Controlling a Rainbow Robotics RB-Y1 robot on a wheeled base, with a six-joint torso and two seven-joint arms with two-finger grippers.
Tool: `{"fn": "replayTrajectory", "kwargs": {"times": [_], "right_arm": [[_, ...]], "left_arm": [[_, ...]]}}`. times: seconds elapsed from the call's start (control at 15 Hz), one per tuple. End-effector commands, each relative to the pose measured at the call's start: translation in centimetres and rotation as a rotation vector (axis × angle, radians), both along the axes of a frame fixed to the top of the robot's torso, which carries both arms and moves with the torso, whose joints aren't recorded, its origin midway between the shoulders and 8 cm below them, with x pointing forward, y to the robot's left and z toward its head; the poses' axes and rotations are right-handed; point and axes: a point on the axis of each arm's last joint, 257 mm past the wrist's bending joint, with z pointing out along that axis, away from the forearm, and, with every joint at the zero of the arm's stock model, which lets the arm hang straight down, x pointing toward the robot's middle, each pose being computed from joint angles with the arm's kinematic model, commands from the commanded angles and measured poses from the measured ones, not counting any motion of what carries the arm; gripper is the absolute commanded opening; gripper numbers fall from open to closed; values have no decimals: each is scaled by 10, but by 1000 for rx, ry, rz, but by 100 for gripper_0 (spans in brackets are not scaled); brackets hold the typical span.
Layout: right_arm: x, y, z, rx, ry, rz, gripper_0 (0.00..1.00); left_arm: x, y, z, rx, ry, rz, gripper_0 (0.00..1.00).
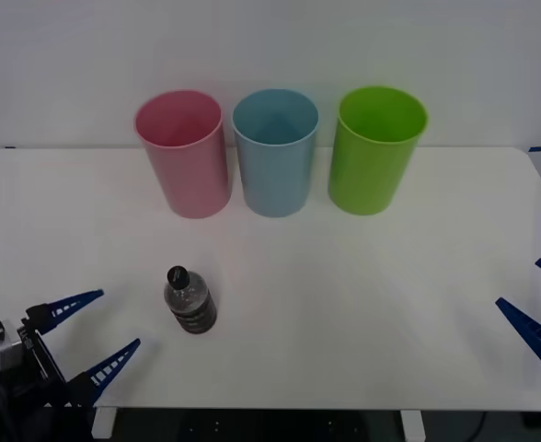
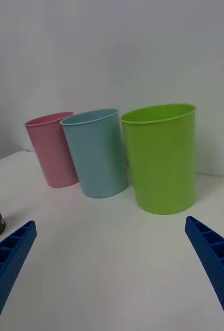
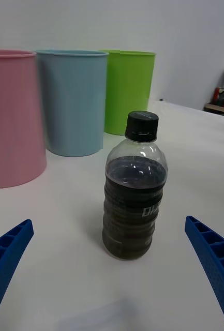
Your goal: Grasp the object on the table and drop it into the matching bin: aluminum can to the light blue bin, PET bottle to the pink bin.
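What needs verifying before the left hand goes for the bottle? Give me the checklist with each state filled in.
1. PET bottle upright on the table, cap on: ok.
2. Left hand open, fingers spread wide: ok.
3. Bottle lined up between the left fingers in the left wrist view: ok.
4. Left hand at the bottle: not ok, it sits at the near table edge with bare table between.
5. Pink bin upright, mouth open, behind the bottle beside the light blue bin: ok.
6. Right hand open at the table's right edge, apart from the bottle: ok.
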Motion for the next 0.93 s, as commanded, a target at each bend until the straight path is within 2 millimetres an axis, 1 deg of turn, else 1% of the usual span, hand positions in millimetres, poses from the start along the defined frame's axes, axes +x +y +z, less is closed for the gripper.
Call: {"fn": "replayTrajectory", "kwargs": {"times": [0.07, 0.33, 0.53, 0.73, 0.93], "right_arm": [[0, 0, 0, 0, 0, 0, 100], [0, 0, 0, 0, 0, 0, 100], [0, 0, 0, 0, 0, 0, 100], [0, 0, 0, 0, 0, 0, 100], [0, 0, 0, 0, 0, 0, 100]], "left_arm": [[7, -9, -6, 15, 0, -2, 100], [14, -26, -13, 2, 4, 10, 100], [22, -35, -17, 5, 4, 18, 100], [31, -47, -25, -3, 14, 8, 100], [45, -58, -32, -12, 22, -8, 100]]}}
